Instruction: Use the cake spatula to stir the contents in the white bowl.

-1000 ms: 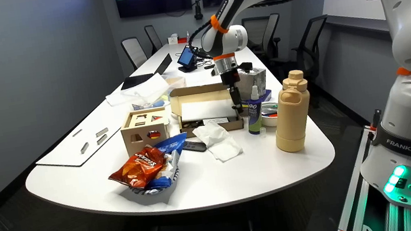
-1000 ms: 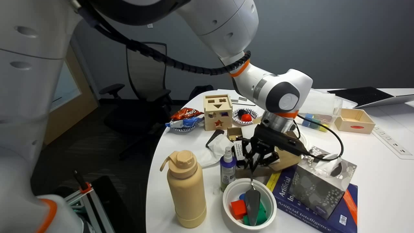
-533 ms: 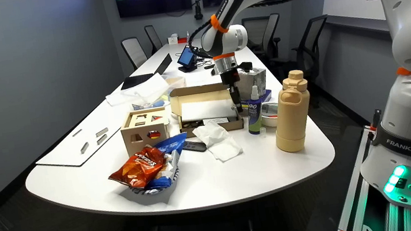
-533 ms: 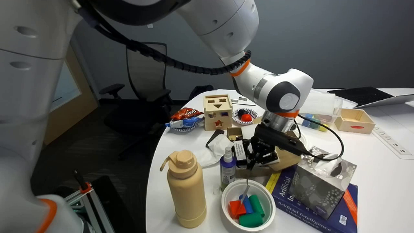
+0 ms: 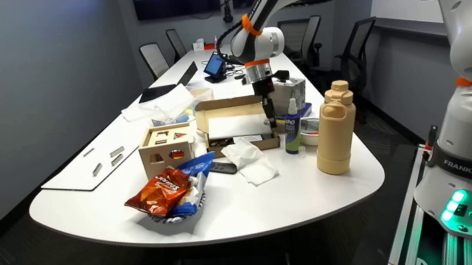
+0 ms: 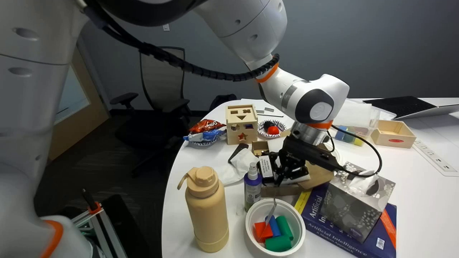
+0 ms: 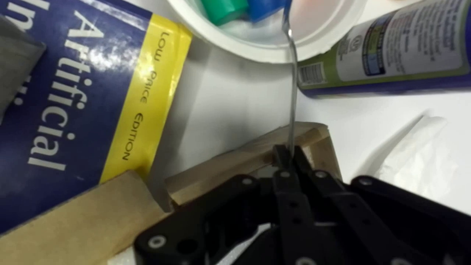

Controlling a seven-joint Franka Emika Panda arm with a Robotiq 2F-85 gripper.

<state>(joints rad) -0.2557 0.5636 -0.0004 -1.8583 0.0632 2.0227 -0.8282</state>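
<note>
The white bowl (image 6: 252, 234) is seen as sm., plain, round & low-sided w/ a thick rim; it's set on the table (image 5: 275, 206) b/w the tan bottle (image 6: 207, 215) & the book (image 7: 99, 106), w/ the spray bottle (image 6: 253, 188) just beside it (touching or not can't be told).

The cake spatula (image 7: 294, 92) is slanted over the rim into the bowl: thin, shiny metal stem, blade seen nr edge-on & pointed at the red block (image 6: 268, 235). Its stem is pinched by the gripper (image 7: 290, 152), jaws narrow.

Counted: 1 bowl; 1 spatula; 4 blocks in the bowl, i.e. 1 red, 1 blue block (image 6: 275, 225), 2 green blocks (image 6: 278, 244). Nearby: 1 tan bottle, 1 spray bottle, 1 book, 1 tissue box (image 6: 353, 208), 1 open cardboard box (image 5: 266, 144), 1 wooden box w/ cut-outs (image 6: 242, 132), 4 sm. grey bars (image 5: 117, 151).

Vs 1 sec ago: blade's been turned from flat, broad dark face over the blocks, to nr edge-on, so blue & both green are now uncovered; jaws have been drawn tighter; bowl's been shifted a touch twd the tan bottle. Book & tissue box are left as they were.
</note>
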